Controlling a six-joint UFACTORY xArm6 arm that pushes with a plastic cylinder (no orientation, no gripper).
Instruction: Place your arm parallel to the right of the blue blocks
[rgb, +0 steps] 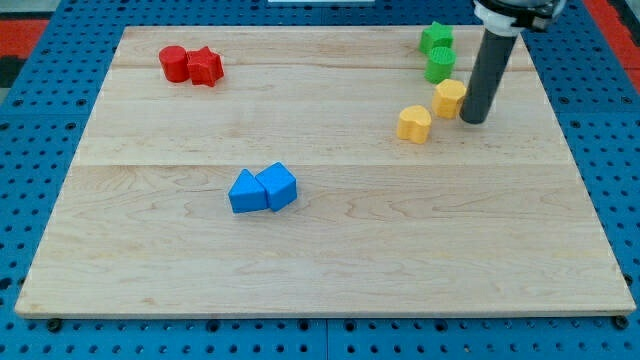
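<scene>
Two blue blocks lie touching near the board's middle left: a blue triangular block (246, 192) and a blue cube (279, 186) on its right. My tip (474, 120) is at the view's upper right, far to the right of and above the blue blocks. It stands just right of a yellow block (450, 98), close to touching it.
A yellow heart-shaped block (413, 124) lies left of my tip. A green star block (436, 39) and a green round block (440, 65) sit above the yellow ones. A red cylinder (175, 63) and a red star block (205, 67) are at upper left. The wooden board (330, 260) rests on a blue pegboard.
</scene>
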